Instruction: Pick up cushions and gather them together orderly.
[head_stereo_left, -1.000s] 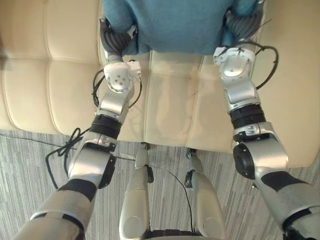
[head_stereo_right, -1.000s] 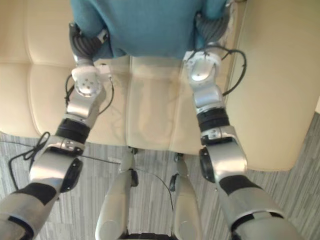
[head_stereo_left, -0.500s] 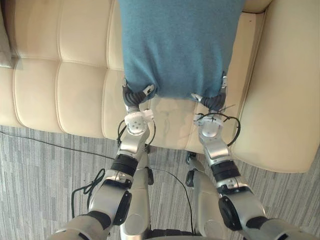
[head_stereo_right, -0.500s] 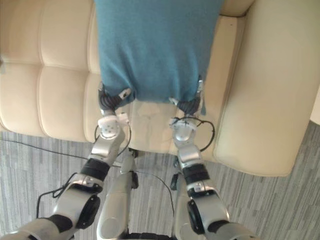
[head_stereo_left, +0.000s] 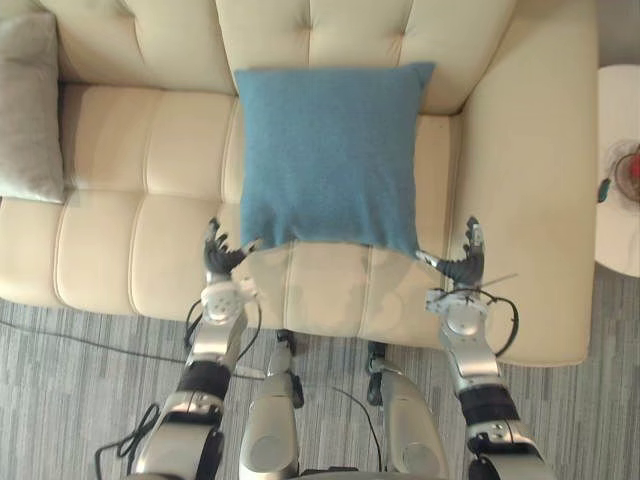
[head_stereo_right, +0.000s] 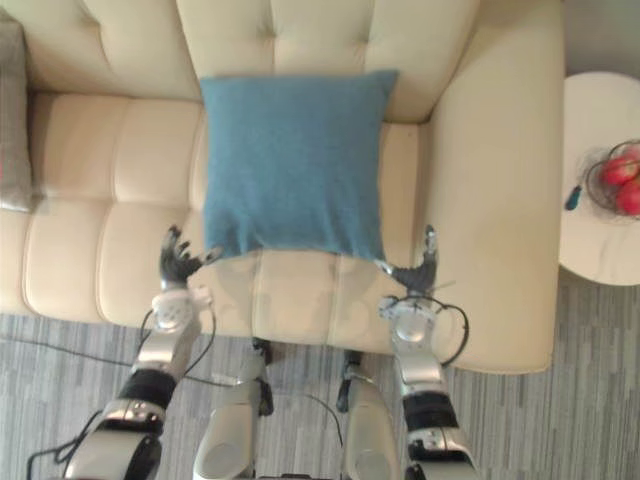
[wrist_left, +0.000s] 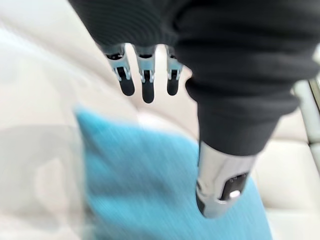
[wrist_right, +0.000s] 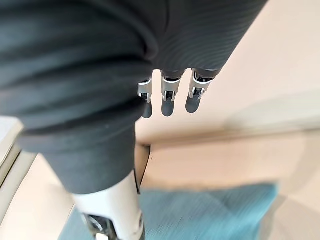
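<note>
Left hand (head_stereo_left: 222, 262) and right hand (head_stereo_left: 462, 265) hover with fingers spread, holding nothing, by the lower corners of the blue cushion (head_stereo_left: 330, 150), which lies on the cream sofa (head_stereo_left: 130, 170) at its right end (placement looks done). Next probably comes the 1 grey cushion (head_stereo_left: 30, 110) far left. A side table (head_stereo_left: 615, 225) stands to the right, on grey carpet (head_stereo_left: 60, 380).

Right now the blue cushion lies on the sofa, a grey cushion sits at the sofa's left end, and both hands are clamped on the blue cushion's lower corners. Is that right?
Not quite. The hands are open, not clamped: the left hand and right hand sit by the blue cushion's lower corners, fingers straight, as each wrist view shows. The sofa and grey cushion are as stated.
</note>
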